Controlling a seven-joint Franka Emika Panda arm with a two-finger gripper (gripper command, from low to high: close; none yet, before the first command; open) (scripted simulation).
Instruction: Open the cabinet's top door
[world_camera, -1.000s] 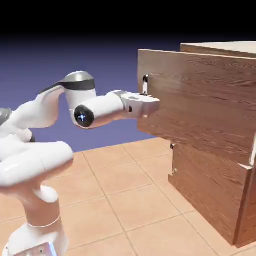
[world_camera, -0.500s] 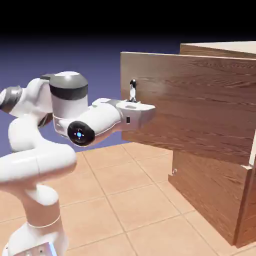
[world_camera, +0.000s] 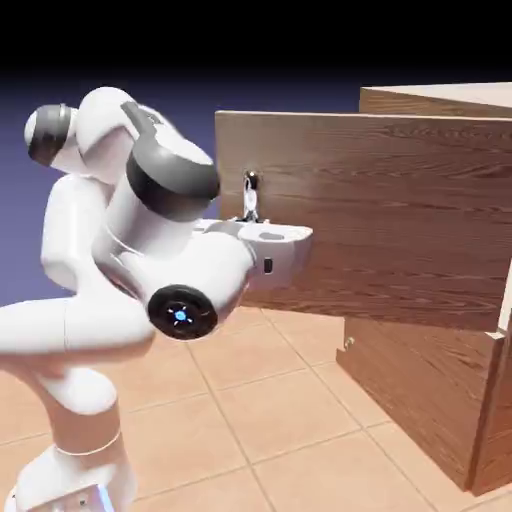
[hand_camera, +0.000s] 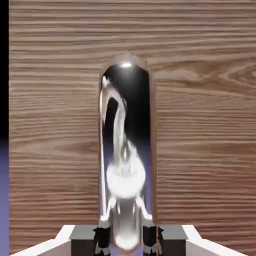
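The white, jointed robot arm (world_camera: 90, 320) rises on the exterior view's left, bent sharply at its joints, its rounded wrist with a dark, blue-lit cap nearer the camera than the pincer (hand_camera: 126, 239). The white hand (world_camera: 275, 250) reaches across toward the exterior view's right, in front of the wood panel.

The large, boxy, brown wood-grain cabinet (world_camera: 450, 96) stands beyond the pincer, toward the exterior view's right. Its top door (world_camera: 380, 210), a wide rectangular wood-grain panel, is partly open: the free edge swings well out from the cabinet's front, near the pincer, while the opposite edge meets the cabinet well apart from it. The cabinet's inside is hidden behind this panel. The lower wood-grain panel (world_camera: 420, 390) sits below and beyond the pincer, lying along the cabinet's front.

The upright, shiny silver bar handle (hand_camera: 125, 135), round-ended, is on the top door near its free edge, its upper part showing above the hand. The pincer is clenched on this bar, one small grey-and-black fingertip (hand_camera: 171, 240) at each side.
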